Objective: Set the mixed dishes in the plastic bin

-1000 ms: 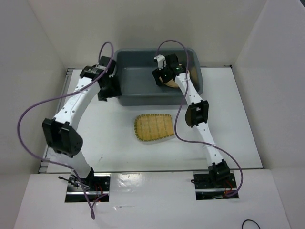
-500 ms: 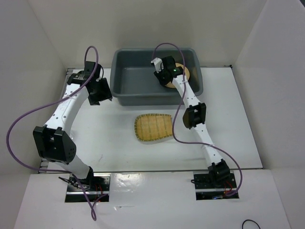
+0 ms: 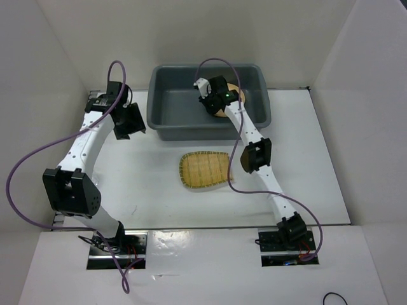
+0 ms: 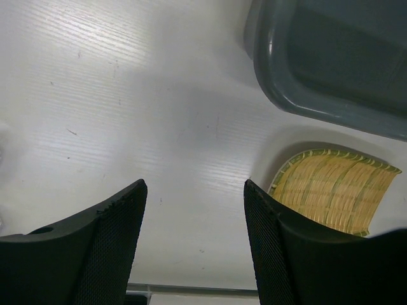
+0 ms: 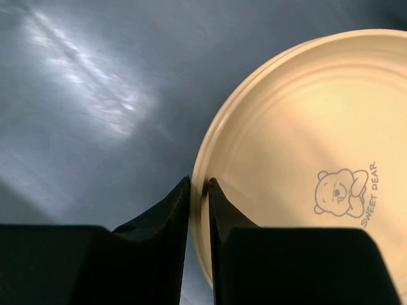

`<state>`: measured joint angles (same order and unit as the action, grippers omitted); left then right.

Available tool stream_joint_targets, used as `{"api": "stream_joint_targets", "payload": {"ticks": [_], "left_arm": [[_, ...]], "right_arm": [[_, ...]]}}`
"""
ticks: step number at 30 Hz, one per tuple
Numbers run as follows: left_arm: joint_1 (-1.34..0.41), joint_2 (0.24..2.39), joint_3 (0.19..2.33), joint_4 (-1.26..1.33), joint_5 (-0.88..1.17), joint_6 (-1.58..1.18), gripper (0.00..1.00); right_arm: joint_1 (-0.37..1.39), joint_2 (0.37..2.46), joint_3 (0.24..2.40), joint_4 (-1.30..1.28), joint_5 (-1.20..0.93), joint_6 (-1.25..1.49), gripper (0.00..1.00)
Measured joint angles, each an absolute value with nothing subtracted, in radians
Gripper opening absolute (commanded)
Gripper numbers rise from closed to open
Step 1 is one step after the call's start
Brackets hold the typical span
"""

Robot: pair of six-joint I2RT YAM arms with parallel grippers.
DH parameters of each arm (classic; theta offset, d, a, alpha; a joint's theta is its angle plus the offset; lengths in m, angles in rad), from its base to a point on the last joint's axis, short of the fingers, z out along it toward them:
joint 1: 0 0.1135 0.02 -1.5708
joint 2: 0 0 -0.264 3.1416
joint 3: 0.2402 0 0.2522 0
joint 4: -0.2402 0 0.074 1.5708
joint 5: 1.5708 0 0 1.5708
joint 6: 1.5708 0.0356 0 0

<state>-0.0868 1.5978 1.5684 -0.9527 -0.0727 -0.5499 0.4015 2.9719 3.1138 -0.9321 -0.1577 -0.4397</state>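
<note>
The dark grey plastic bin (image 3: pixel 164 124) stands at the back of the table. Inside it, at the right, lies a yellow-orange plate (image 3: pixel 234 96) with a bear print. My right gripper (image 3: pixel 213 105) reaches into the bin, its jaws pinched on the left rim of that plate (image 5: pixel 305 140); the right gripper (image 5: pixel 198 181) is shut on it above the bin's floor (image 5: pixel 89 95). The ribbed yellow tray (image 3: pixel 205 169) lies on the table in front of the bin. My left gripper (image 3: pixel 130 121) hangs open left of the bin. Its view shows the open left gripper (image 4: pixel 194 184), the tray (image 4: pixel 334 197) and a bin corner (image 4: pixel 331 63).
White walls close in the table at the left, back and right. Purple cables loop over both arms. Bare white tabletop (image 3: pixel 140 178) lies between the tray and the left arm.
The right gripper has shut on the plate's rim and drifted a little left inside the bin. The left arm has drawn back leftward from the bin's left wall.
</note>
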Motion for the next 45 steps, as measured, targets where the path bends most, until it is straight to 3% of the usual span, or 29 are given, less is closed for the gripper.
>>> {"api": "stream_joint_targets", "payload": {"ticks": [3, 4, 5, 6, 7, 19, 29, 33, 38, 45], "left_arm": [[-0.081, 1.597, 1.561, -0.949, -0.072, -0.548, 0.70], [-0.079, 1.597, 1.557, -0.946, -0.072, -0.548, 0.70], [-0.079, 1.597, 1.554, -0.946, -0.072, -0.548, 0.70], [-0.077, 1.597, 1.549, -0.943, -0.072, -0.548, 0.70], [-0.074, 1.597, 1.544, -0.941, -0.071, -0.547, 0.70], [-0.038, 1.594, 1.520, -0.910, -0.030, -0.544, 0.70], [-0.037, 1.550, 1.520, -0.905, -0.069, -0.522, 0.71], [-0.037, 1.465, 1.480, -0.900, -0.073, -0.522, 0.71], [-0.037, 1.362, 1.395, -0.914, -0.081, -0.523, 0.71], [-0.033, 1.168, 1.250, -0.952, -0.108, -0.527, 0.71]], "right_arm": [[0.425, 2.972, 3.114, -0.933, -0.177, -0.439, 0.25], [0.433, 2.972, 3.114, -0.933, -0.181, -0.439, 0.34], [0.442, 2.972, 3.114, -0.935, -0.187, -0.433, 0.47], [0.452, 2.972, 3.114, -0.938, -0.189, -0.428, 0.67], [0.460, 2.972, 3.114, -0.941, -0.190, -0.425, 0.98], [0.457, 2.900, 3.106, -0.836, 0.011, -0.300, 0.99], [0.415, 2.321, 3.013, -0.989, -0.134, -0.207, 0.99], [0.434, 2.214, 3.060, -1.093, -0.247, -0.251, 0.99], [0.458, 1.979, 2.569, -1.148, -0.351, -0.286, 0.99], [0.570, 1.572, 1.533, -1.008, -0.263, -0.214, 0.99]]}}
